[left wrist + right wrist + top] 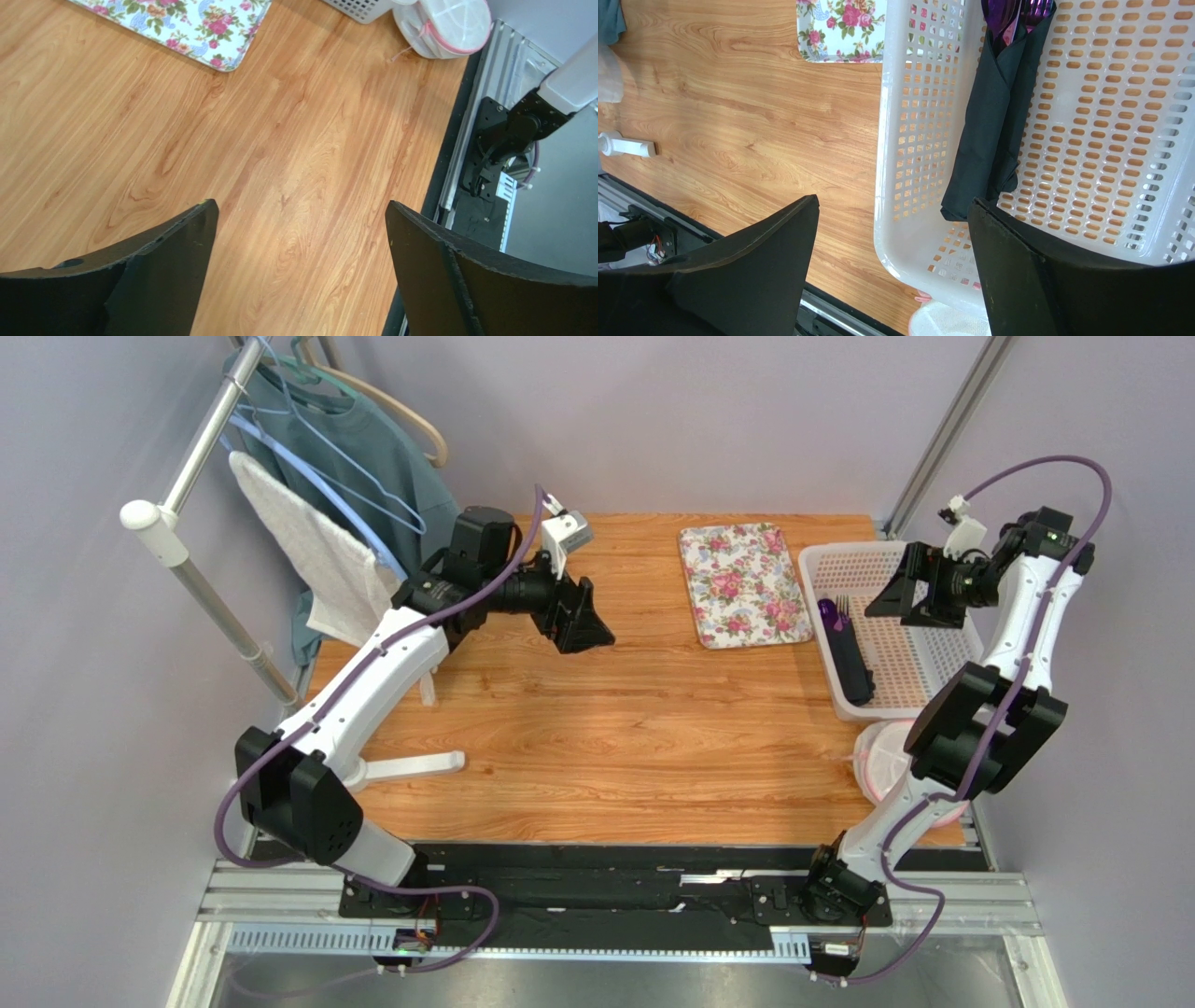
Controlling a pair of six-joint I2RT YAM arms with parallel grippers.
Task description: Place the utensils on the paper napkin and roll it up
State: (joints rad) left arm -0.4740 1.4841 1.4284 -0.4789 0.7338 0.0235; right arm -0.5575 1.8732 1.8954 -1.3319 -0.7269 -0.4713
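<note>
The black paper napkin [990, 119] lies rolled up as a long bundle in the white perforated basket [1102, 140] at the table's right. The purple utensils [1017, 12] stick out of its far end. In the top view the black napkin [850, 665] lies along the basket's left side with the purple utensils [831, 615] at its top. My right gripper [898, 602] hovers open and empty above the basket [919, 661]; in its wrist view the right gripper [895, 245] spans the basket's near left corner. My left gripper [589, 623] is open and empty above bare wood, also seen in its wrist view [300, 238].
A floral mat [742, 584] lies flat left of the basket, also seen in the left wrist view [179, 24]. A round clear container with a pink rim [881, 756] sits in front of the basket. A clothes rack with a green shirt [358, 455] and a white towel [326, 560] stands at the back left.
</note>
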